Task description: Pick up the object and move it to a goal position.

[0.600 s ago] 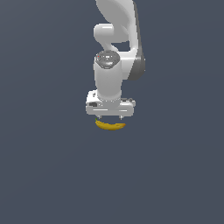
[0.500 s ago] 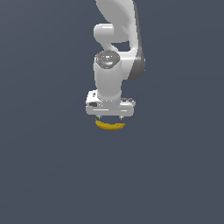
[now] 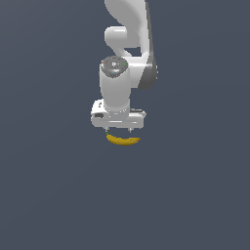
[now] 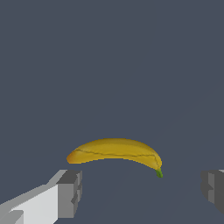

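So the white Panda arm (image 3: 128,49) comes down from the top of the exterior view, and its claw (image 3: 118,130) points straight down at the dark grey worktop (image 3: 49,195). The banana (image 3: 123,140) lies flat on that worktop right under the claw, its curved yellow body poking out just below the hand, more toward the exterior view's right.

The wrist view is way clearer. The claw (image 4: 142,192) is spread wide, with one grey finger pad (image 4: 70,193) on one side and the other pad (image 4: 213,189) way over at the opposite edge of the picture, partly cut off. It's got hold of nothing. The banana (image 4: 114,151) sits a bit beyond the line between the two pads, not touching either of them. One pad is near the banana's blunt end, while the other pad is well apart from the greenish stem tip (image 4: 159,173). The banana is about as long as the gap in the claw. There's a thin dark line running along the peel, and the arch bulges away from the fingers.

I can't tell from either view how high the fingertips are above the worktop.
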You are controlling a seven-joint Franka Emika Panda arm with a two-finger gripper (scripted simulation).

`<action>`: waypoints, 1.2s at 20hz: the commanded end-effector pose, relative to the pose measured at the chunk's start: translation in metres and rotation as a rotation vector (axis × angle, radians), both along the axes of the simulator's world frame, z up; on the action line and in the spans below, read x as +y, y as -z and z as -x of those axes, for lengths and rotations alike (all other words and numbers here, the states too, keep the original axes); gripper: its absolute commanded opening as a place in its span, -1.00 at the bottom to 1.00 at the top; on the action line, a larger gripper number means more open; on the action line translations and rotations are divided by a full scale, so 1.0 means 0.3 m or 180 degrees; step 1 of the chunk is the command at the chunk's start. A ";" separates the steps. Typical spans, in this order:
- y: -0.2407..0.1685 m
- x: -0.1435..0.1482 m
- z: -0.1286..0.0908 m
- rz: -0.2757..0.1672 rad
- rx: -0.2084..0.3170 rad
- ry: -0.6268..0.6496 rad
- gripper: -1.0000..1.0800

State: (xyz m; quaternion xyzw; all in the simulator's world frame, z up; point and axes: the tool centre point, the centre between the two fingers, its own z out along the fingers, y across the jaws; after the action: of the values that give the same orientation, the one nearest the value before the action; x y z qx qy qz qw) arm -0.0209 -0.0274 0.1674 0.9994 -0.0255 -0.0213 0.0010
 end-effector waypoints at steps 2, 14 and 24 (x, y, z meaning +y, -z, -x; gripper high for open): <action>-0.001 0.002 0.000 0.0000 0.0001 0.0005 0.92; 0.019 -0.001 0.006 0.0001 -0.0001 -0.0220 0.92; 0.073 -0.005 0.024 -0.0002 -0.0011 -0.0864 0.92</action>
State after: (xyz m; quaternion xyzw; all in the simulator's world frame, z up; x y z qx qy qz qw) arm -0.0270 -0.0288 0.1485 0.9956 0.0912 -0.0196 0.0032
